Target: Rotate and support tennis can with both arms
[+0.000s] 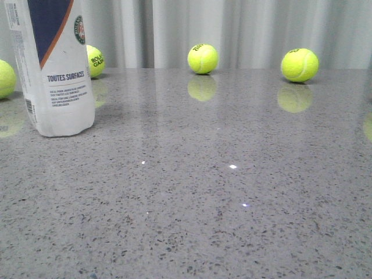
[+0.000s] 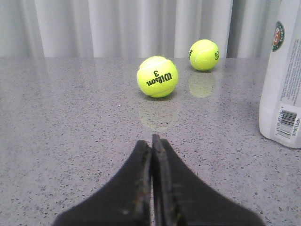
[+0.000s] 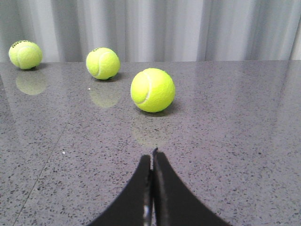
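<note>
The tennis can (image 1: 58,70) stands upright at the left of the grey table, white with a navy section, orange stripe and round emblem; its top is cut off by the frame. Its lower edge also shows in the left wrist view (image 2: 283,84). My left gripper (image 2: 151,141) is shut and empty, low over the table, well apart from the can. My right gripper (image 3: 152,155) is shut and empty, facing a tennis ball (image 3: 152,90). Neither gripper shows in the front view.
Yellow-green tennis balls lie along the back of the table (image 1: 232,192): one at the left edge (image 1: 6,78), one behind the can (image 1: 95,60), one at the middle (image 1: 203,58), one at the right (image 1: 299,64). A grey curtain hangs behind.
</note>
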